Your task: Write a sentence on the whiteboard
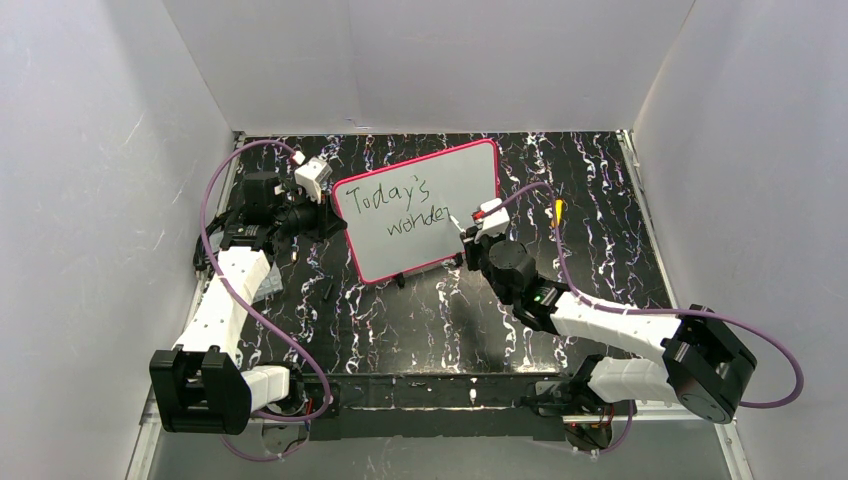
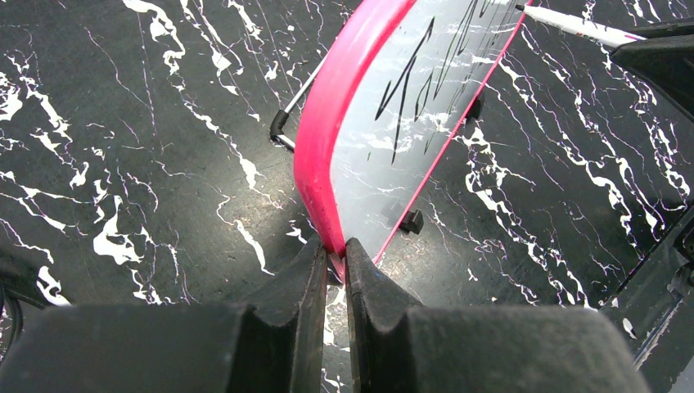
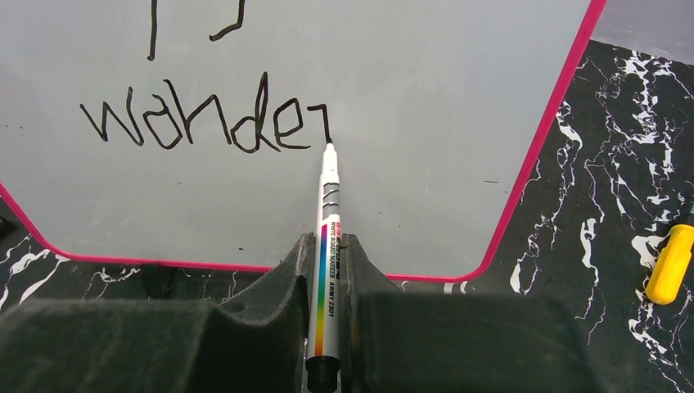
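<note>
The whiteboard (image 1: pixel 425 210) with its pink-red frame stands tilted on the black marbled table. My left gripper (image 2: pixel 336 255) is shut on the frame at the board's left edge (image 2: pixel 327 123). On the board the sentence (image 1: pixel 400 200) reads "Today's" above "wonder" (image 3: pixel 205 123) in black. A white marker (image 3: pixel 327 237) with a rainbow stripe sits between the jaws of my right gripper (image 3: pixel 327 241), which is shut on it. The marker's tip touches the board at the foot of the last letter's stroke. Seen from the left wrist, the marker (image 2: pixel 577 24) comes in at the top right.
A small yellow object (image 3: pixel 669 266) lies on the table to the right of the board, also seen from above as a yellow object (image 1: pixel 558 210). Small black bits (image 1: pixel 328 290) lie in front of the board's lower left. White walls enclose the table.
</note>
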